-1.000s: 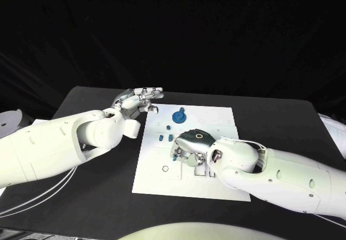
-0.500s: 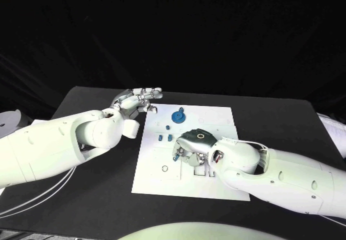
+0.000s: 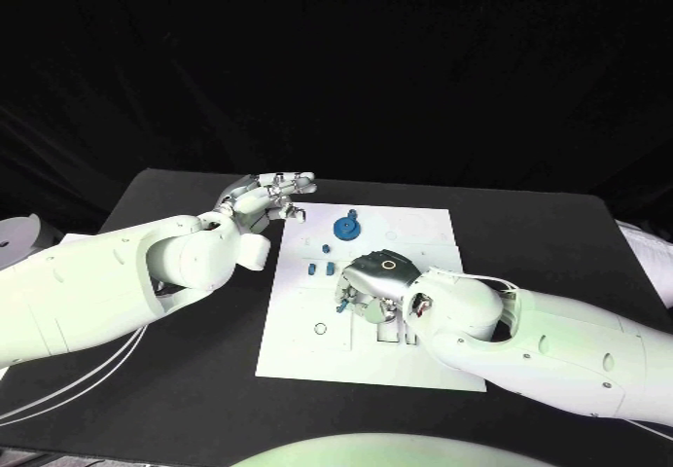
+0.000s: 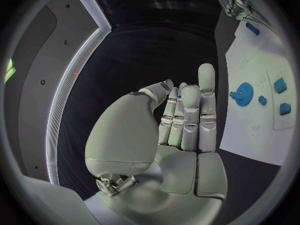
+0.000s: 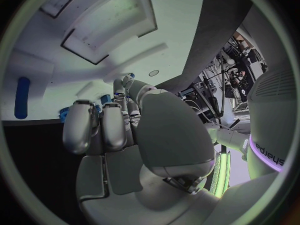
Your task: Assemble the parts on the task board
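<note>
The white task board (image 3: 421, 243) lies in the middle of the black table. A blue gear (image 3: 348, 228) sits near its far edge, and small blue parts (image 3: 318, 268) stand just nearer. My right hand (image 3: 376, 282) is bent down over the board's middle, fingers curled well above it. A small blue part (image 3: 341, 305) shows beside its fingertips, and blue also peeks between the fingers (image 5: 106, 99); whether it is held is hidden. A long blue part (image 5: 22, 97) lies on the board (image 5: 94, 60) beyond them. My left hand (image 3: 266, 197) hovers at the board's far left corner, fingers straight, holding nothing (image 4: 187, 120).
The left wrist view shows the gear (image 4: 242, 91) and blue parts (image 4: 279, 85) on the board (image 4: 250, 125). A round hole (image 3: 320, 329) is near the board's near left. A white object (image 3: 21, 232) sits past the table's left edge, paper (image 3: 653, 255) at the right edge.
My right hand has shifted very slightly over the board's middle. The left hand has stayed where it was.
</note>
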`<act>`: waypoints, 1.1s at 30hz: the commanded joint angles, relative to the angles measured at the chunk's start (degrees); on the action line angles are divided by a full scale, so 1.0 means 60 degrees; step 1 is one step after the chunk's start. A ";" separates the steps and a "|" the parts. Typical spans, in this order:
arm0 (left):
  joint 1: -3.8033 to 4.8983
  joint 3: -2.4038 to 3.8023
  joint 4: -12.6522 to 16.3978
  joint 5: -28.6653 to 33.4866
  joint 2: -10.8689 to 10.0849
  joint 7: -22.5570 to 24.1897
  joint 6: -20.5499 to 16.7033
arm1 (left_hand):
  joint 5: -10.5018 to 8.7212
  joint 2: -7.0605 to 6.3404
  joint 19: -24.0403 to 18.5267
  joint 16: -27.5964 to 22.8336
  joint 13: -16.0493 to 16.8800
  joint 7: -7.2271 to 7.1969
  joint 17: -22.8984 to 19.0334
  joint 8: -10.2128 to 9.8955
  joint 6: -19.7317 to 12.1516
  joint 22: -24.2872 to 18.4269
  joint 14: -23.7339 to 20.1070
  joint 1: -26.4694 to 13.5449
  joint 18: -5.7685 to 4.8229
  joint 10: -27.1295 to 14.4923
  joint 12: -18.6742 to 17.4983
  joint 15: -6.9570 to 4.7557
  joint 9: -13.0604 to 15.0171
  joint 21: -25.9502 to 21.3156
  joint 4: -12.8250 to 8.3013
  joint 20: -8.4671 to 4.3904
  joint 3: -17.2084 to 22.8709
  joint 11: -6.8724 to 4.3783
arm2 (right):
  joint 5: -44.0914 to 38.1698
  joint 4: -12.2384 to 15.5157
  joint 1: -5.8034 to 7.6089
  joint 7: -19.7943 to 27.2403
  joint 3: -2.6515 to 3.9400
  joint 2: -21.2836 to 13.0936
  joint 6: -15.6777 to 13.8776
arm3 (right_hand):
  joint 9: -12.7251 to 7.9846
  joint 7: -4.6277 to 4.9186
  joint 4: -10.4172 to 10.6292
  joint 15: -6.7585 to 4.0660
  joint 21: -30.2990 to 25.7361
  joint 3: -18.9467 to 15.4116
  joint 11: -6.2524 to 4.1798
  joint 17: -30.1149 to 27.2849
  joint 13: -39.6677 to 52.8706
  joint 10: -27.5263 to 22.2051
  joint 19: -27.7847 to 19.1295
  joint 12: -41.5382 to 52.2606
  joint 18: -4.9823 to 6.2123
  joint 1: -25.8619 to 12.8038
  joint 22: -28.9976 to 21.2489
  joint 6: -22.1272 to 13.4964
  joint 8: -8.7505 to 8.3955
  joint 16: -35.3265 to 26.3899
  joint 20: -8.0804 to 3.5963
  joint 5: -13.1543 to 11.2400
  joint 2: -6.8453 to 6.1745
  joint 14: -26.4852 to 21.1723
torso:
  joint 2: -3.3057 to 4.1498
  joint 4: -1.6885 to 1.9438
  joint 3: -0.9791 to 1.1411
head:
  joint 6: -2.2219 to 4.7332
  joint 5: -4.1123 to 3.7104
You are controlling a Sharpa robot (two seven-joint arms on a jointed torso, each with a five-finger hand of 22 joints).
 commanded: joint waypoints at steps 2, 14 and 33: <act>0.0003 0.0004 0.0015 0.0035 0.0007 -0.0033 0.0236 | 0.0020 0.0069 -0.0061 -0.0059 -0.0008 -0.0004 -0.0018 0.0035 -0.0095 -0.0014 -0.0060 0.0026 0.0095 -0.0061 0.0065 -0.0002 -0.0006 -0.0043 0.0010 0.0006 -0.0072 0.0006 | -0.0260 0.0021 -0.0011 -0.0186 -0.0004 0.0024 -0.0008 | 0.0015 0.0076 -0.0004 0.0013 0.0017 -0.0046 -0.0036 -0.0006 0.0000 0.0044 -0.0005 -0.0032 -0.0001 -0.0088 0.0010 0.0094 0.0030 0.0046 0.0075 0.0029 0.0005 0.0472 | 0.0002 0.0004 0.0001 | -0.0015 0.0003; 0.0004 0.0003 0.0024 0.0035 0.0000 -0.0074 0.0284 | 0.0020 0.0072 -0.0071 -0.0085 -0.0011 0.0006 -0.0078 0.0040 -0.0122 -0.0022 -0.0096 0.0027 0.0093 -0.0093 0.0077 0.0006 -0.0008 -0.0056 0.0000 0.0011 -0.0095 0.0016 | -0.0544 0.0032 -0.0005 -0.0282 -0.0003 0.0069 0.0379 | 0.0019 0.0072 -0.0001 0.0010 0.0024 -0.0051 -0.0039 -0.0002 0.0000 0.0047 -0.0002 -0.0032 -0.0003 -0.0110 0.0021 0.0097 0.0030 0.0052 0.0076 0.0029 0.0011 0.0471 | 0.0004 0.0000 0.0002 | -0.0024 -0.0002; 0.0004 0.0002 0.0039 0.0035 -0.0006 -0.0140 0.0358 | 0.0019 0.0076 -0.0090 -0.0120 -0.0015 0.0020 -0.0159 0.0049 -0.0159 -0.0036 -0.0151 0.0022 0.0091 -0.0138 0.0096 0.0018 -0.0010 -0.0079 -0.0011 0.0020 -0.0132 0.0030 | -0.1255 0.0084 0.0005 -0.0566 -0.0012 0.0248 0.0996 | 0.0035 0.0044 -0.0002 0.0003 0.0015 -0.0078 -0.0059 -0.0028 0.0002 0.0067 -0.0010 -0.0027 0.0001 -0.0170 0.0007 0.0120 0.0036 0.0040 0.0076 0.0027 0.0001 0.0464 | 0.0001 0.0000 0.0001 | -0.0043 -0.0011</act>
